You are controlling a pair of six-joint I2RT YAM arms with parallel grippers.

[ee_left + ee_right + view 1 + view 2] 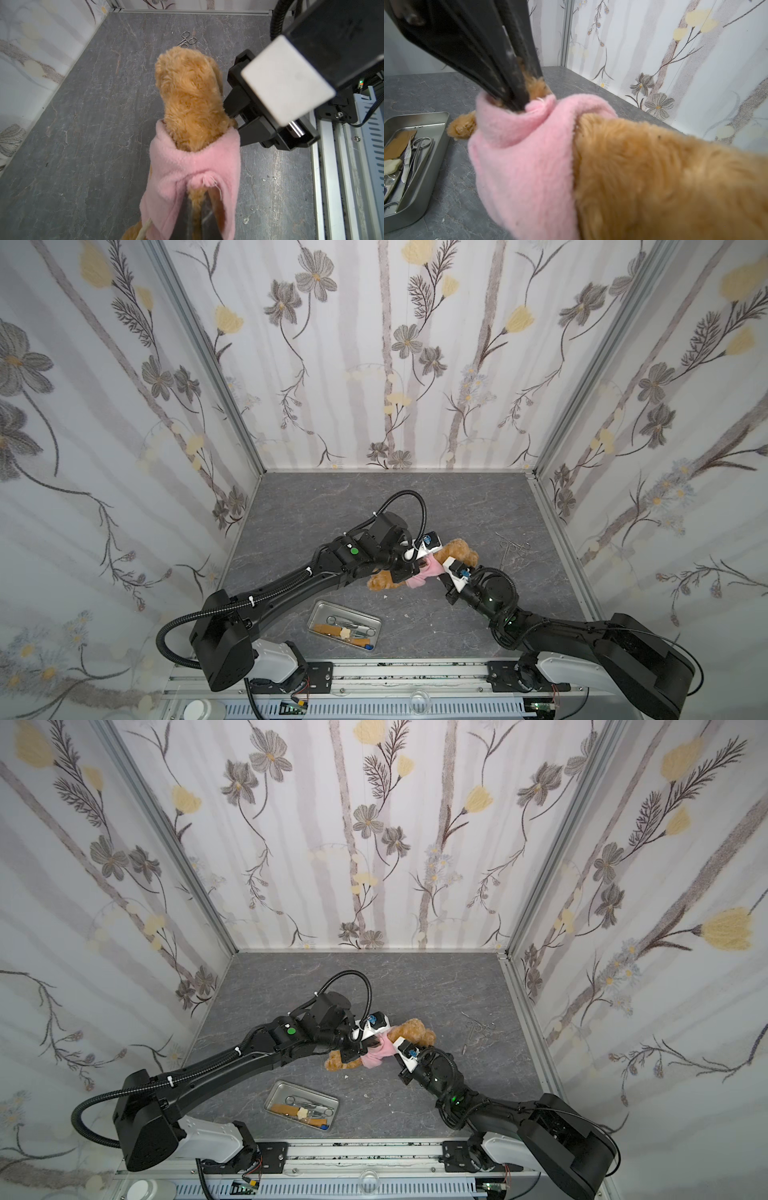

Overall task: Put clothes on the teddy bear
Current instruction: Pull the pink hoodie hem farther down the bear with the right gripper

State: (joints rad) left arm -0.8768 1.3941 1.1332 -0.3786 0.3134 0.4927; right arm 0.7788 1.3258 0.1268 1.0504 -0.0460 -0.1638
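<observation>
teddy bear, part dressed: shirt on the trunk, one limb in hand

nearest us in the right wrist view: the teddy bear, shaggy golden fur, held up above the middle of the table between both arms, beyond the metal tray.
item: pink shirt, wrapped round the bear's middle, fur bare at both ends; which end is the head we cannot tell.
item: left gripper, pinched tight on a tuft of the bear's fur at a bunched opening of the shirt.
item: right gripper, narrow, tips sunk in the bear's side at the shirt's edge; we judge it holds the bear.
done, by our reckoning: shirt over the trunk.
left: draw that limb through, check the other limbs, smooth the cloth down.
</observation>
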